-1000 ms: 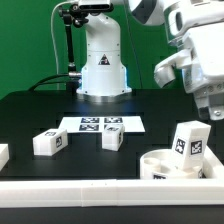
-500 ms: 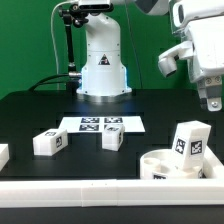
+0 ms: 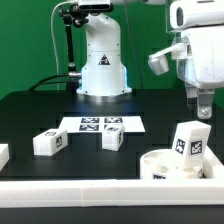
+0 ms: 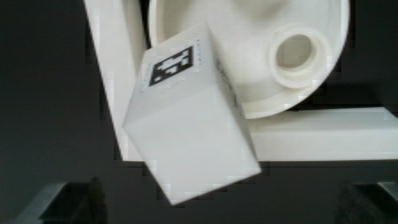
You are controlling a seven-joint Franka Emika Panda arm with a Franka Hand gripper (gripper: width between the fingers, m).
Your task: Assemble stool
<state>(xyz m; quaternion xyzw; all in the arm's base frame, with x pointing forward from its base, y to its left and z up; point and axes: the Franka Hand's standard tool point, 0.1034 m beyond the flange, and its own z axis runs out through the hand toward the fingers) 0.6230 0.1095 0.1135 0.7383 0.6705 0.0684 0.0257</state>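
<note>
The claw (image 3: 204,105) hangs with its fingers spread wide, holding nothing, above and clear of the stool parts. One round seat (image 3: 158,167) lies flat on the black desk (image 3: 30,115), at 4 o'clock in the exterior view. One standing leg (image 3: 188,140) rests on it, long axis near upright, top tipped toward 1 o'clock. Two more lie on the desk: the far leg (image 3: 50,142) at 8 o'clock, the middle leg (image 3: 113,139) at 6 o'clock, just beside the marker board (image 3: 100,124).
</note>
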